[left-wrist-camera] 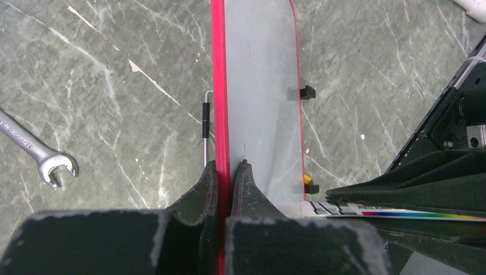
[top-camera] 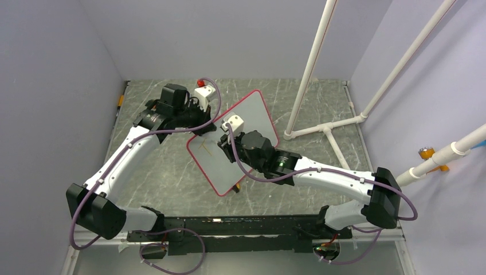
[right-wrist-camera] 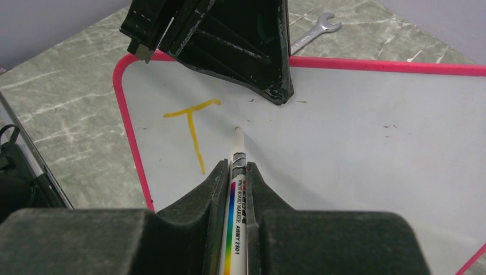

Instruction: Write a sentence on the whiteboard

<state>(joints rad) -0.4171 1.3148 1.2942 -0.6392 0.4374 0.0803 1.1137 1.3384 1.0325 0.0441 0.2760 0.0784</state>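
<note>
The whiteboard (top-camera: 255, 114) has a red-pink frame and is held tilted above the table. My left gripper (top-camera: 204, 125) is shut on its frame edge (left-wrist-camera: 224, 166), one finger on each side. Two black clips (left-wrist-camera: 308, 91) sit on the opposite long edge. My right gripper (right-wrist-camera: 236, 169) is shut on a white whiteboard marker (right-wrist-camera: 236, 192) with a rainbow stripe. The marker's tip (right-wrist-camera: 238, 130) touches the board just right of the writing. The sentence is a single orange-yellow "T" (right-wrist-camera: 192, 123), also faint in the top view (top-camera: 207, 150).
A steel wrench (left-wrist-camera: 40, 152) lies on the marbled table left of the board, also in the right wrist view (right-wrist-camera: 312, 31). A white pipe frame (top-camera: 326, 129) stands at the right. A small orange piece (left-wrist-camera: 309, 179) lies under the board's clip edge.
</note>
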